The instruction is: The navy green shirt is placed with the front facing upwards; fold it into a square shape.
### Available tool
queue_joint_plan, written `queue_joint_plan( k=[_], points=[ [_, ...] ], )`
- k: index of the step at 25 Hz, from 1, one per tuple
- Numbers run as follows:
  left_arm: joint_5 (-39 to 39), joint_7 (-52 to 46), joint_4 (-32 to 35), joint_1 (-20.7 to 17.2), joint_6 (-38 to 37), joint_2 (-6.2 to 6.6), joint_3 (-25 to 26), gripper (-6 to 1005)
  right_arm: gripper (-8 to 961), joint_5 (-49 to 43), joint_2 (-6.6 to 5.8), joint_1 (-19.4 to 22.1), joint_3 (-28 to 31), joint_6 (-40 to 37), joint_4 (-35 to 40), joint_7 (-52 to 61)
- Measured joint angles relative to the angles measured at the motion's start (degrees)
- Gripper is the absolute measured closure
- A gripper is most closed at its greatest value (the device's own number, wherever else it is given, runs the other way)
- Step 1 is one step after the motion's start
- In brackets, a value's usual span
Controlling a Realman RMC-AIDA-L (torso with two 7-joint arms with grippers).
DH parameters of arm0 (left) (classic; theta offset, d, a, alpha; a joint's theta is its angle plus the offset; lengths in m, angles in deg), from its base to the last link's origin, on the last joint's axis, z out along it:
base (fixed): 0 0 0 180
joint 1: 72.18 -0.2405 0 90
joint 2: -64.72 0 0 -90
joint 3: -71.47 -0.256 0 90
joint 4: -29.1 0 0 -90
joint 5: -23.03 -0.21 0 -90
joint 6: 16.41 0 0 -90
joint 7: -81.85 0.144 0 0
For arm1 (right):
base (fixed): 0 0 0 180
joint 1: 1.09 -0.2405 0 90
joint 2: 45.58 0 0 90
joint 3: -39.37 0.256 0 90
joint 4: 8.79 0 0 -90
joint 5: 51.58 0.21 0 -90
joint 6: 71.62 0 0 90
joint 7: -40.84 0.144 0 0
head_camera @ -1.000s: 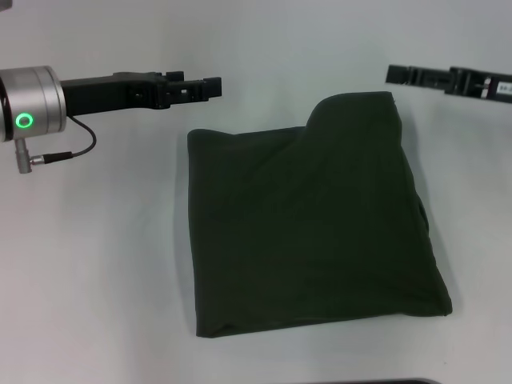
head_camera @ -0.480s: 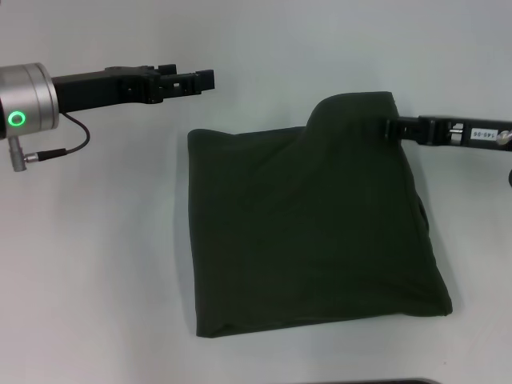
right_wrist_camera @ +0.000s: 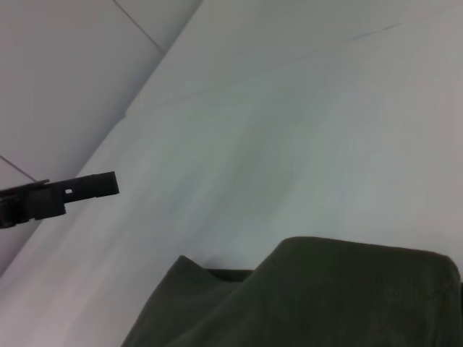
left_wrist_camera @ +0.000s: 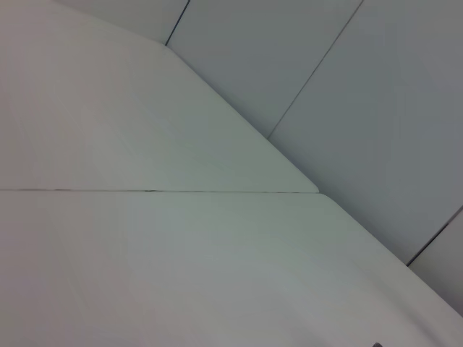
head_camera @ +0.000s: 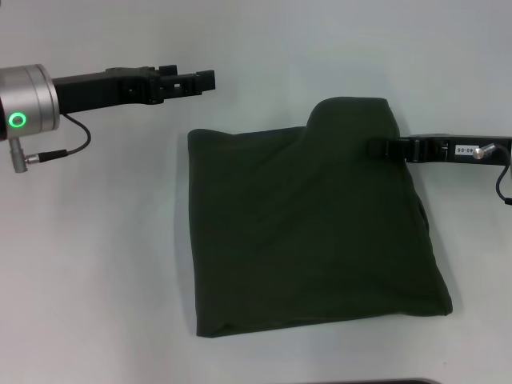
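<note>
Two grippers show in the head view. The navy green shirt (head_camera: 312, 232) lies folded into a rough square in the middle of the white table (head_camera: 96, 264), plain green side up, with one raised hump at its far right corner. The left gripper (head_camera: 204, 80) hangs above bare table beyond the shirt's far left corner, apart from the cloth; its fingers are wide open. The right gripper (head_camera: 374, 148) reaches in from the right over the hump's edge; its grip cannot be told.

Left wrist view: only the bare tabletop and wall panels.

Right wrist view: the shirt's hump (right_wrist_camera: 340, 289) below, the left gripper (right_wrist_camera: 98, 186) far off over the table.
</note>
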Motion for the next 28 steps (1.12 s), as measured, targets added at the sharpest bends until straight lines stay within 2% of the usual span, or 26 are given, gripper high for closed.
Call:
queue_joint_plan(
  k=[2,12,21,28],
  points=[
    [0.0,0.01,0.01,0.0,0.02,-0.04,-0.02,79,888,-0.04,0.02,-0.09,-0.52,0.66,0.0,0.04],
    [-0.05,0.03,0.1,0.0,0.14,-0.18,0.0,80,882,-0.08,-0.29,-0.01,-2.03,2.66,0.09,0.84],
    [-0.42,0.35,0.18,0.01,0.25,-0.18,-0.07,80,881,2.65,-0.32,-0.71,-1.44,-6.32,2.16,-1.62],
    [-0.72,3.55,2.37,-0.7,0.4,0.04,-0.39,80,882,2.44,-0.65,-1.1,-1.92,-9.58,3.14,-1.11]
  ],
)
